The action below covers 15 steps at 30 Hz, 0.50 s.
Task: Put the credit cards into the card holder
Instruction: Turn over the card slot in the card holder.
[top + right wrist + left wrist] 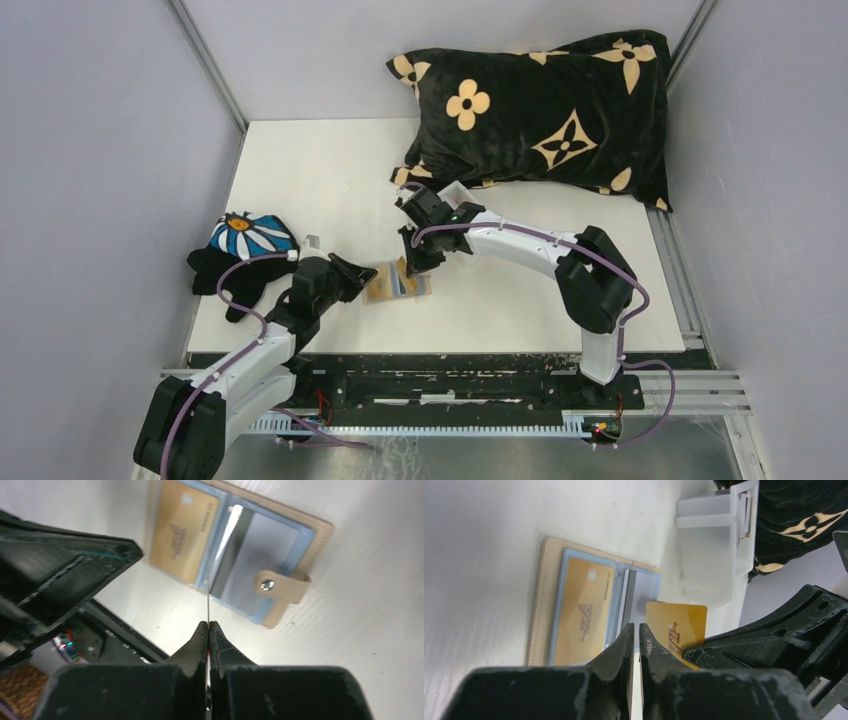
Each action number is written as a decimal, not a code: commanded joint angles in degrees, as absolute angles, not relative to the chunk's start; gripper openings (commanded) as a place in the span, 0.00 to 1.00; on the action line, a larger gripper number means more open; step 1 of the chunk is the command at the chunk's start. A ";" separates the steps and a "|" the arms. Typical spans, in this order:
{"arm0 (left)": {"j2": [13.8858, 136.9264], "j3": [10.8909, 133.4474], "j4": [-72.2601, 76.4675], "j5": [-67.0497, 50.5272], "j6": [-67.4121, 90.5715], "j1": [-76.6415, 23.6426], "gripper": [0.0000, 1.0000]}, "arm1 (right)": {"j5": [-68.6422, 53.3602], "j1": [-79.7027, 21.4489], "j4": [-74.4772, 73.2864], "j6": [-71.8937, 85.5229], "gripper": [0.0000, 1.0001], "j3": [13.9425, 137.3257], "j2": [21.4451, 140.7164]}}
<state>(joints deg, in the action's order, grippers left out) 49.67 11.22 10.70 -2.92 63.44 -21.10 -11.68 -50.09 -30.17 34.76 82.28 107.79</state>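
Above open card holder (292,587), R gripper (208,624) clamping gold card (676,625) edge-on, L gripper (636,628) closed, empty, 2nd gold card (182,532) in sleeve.

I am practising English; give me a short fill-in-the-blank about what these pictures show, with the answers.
The right claw pinches a gold card marked ___. The card holder lies ___ on the table. Near the pillow stands a clear plastic ___.
Answers: VIP, open, box.
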 commanded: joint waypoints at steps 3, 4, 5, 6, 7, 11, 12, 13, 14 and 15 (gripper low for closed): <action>53.07 11.33 10.68 -2.78 58.92 -22.09 0.11 | -1.89 -51.23 -37.11 29.84 0.01 87.90 111.09; 53.77 11.34 10.72 -2.87 58.82 -22.26 0.10 | -1.24 -51.30 -37.59 29.54 0.01 88.35 111.55; 54.46 11.34 10.72 -2.94 58.80 -22.44 0.10 | -0.56 -51.37 -37.92 29.27 0.01 88.74 112.03; 55.10 11.34 10.65 -2.98 58.80 -22.51 0.09 | 0.18 -51.45 -38.28 28.96 0.01 89.07 112.44; 55.51 11.34 10.64 -2.99 58.72 -22.59 0.09 | 0.95 -51.54 -38.67 28.66 0.01 89.46 112.71; 56.97 11.68 9.58 -2.65 58.31 -22.81 0.08 | 5.04 -51.83 -39.56 27.84 0.01 89.99 112.55; 57.45 11.62 9.36 -2.56 58.30 -22.77 0.08 | 5.78 -51.80 -39.94 27.67 0.01 90.12 112.51; 57.96 11.60 9.32 -2.59 58.41 -22.84 0.07 | 6.48 -51.83 -40.30 27.54 0.01 90.23 112.46; 58.67 11.56 9.32 -2.68 58.51 -22.88 0.07 | 6.94 -51.81 -40.39 27.44 0.01 90.26 112.35; 59.16 11.51 9.32 -2.72 58.59 -22.93 0.07 | 7.10 -51.81 -40.30 27.38 0.01 90.19 112.26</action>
<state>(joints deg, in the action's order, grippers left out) 57.54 11.22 8.99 -3.09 61.12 -22.61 2.39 -51.40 -39.18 28.95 87.48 113.01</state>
